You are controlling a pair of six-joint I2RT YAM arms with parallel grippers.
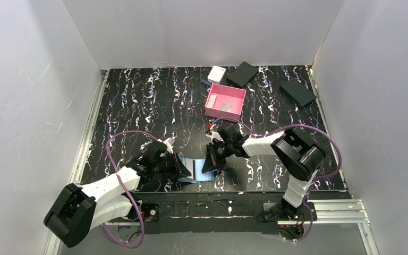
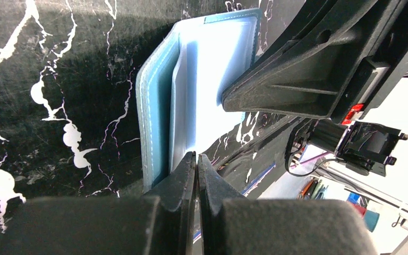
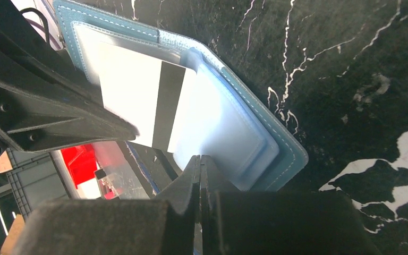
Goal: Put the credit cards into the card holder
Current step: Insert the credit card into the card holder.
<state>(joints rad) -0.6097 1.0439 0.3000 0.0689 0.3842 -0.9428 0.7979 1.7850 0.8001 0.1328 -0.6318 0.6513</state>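
The blue card holder (image 1: 195,171) lies open near the table's front edge, its halves curving upward between my two grippers. A pale credit card (image 3: 138,90) with a dark stripe rests on its light blue inside, partly under a clear pocket. My left gripper (image 2: 197,155) is shut, its tips against the card holder's (image 2: 156,101) lower edge. My right gripper (image 3: 200,158) is shut too, and its tips meet the pale inner flap of the card holder (image 3: 279,146). Nothing shows between either pair of fingers. In the top view the left gripper (image 1: 182,169) and right gripper (image 1: 212,163) flank the wallet.
A pink tray (image 1: 220,112) stands behind the wallet with a small greyish flat piece (image 1: 226,107) inside. At the back are a small white box (image 1: 217,73) and two flat black boxes (image 1: 242,74) (image 1: 298,92). White walls enclose the table.
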